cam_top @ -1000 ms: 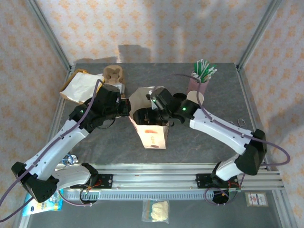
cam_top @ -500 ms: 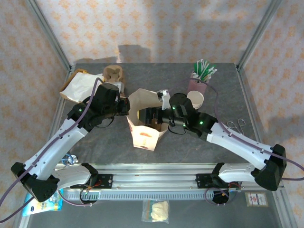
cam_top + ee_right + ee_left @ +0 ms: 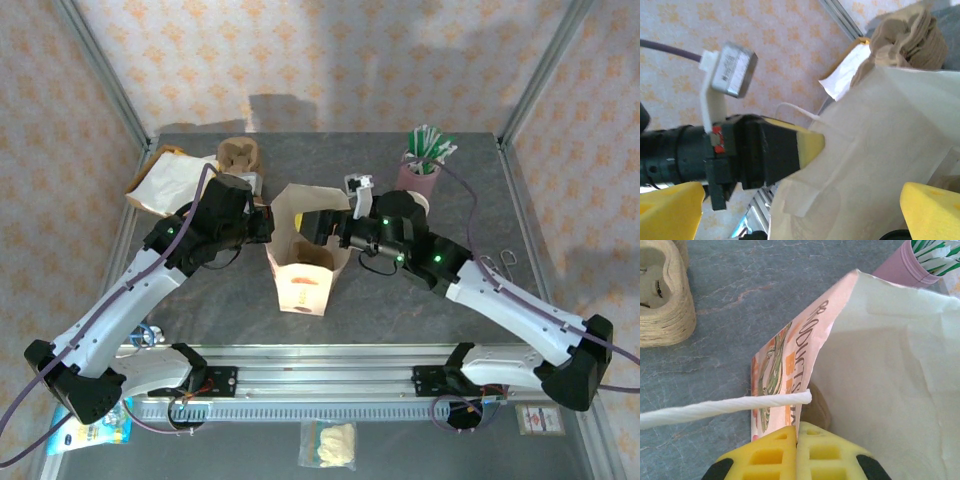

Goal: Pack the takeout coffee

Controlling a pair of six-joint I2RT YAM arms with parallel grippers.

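Observation:
A paper bag (image 3: 300, 288) with an orange print stands open mid-table. My left gripper (image 3: 268, 228) is shut on its left rim; in the left wrist view the yellow pads (image 3: 775, 455) pinch the printed wall (image 3: 790, 365) just under the white cord handle (image 3: 725, 407). My right gripper (image 3: 312, 228) hovers open at the bag's right rim, pointing left. In the right wrist view its fingers (image 3: 932, 210) stand wide apart, with the bag's pale wall (image 3: 880, 140) and the left gripper (image 3: 805, 142) ahead of them. The takeout coffee is hidden.
A stack of brown pulp cup carriers (image 3: 240, 155) and flat paper bags (image 3: 165, 180) lie at the back left. A pink cup of green-striped straws (image 3: 420, 165) stands at the back right, close behind the right arm. Metal frame posts edge the table.
The right gripper drew back out of the bag toward the rear right, still open. The bag shifted left and stands more upright. The left gripper kept its hold on the rim.

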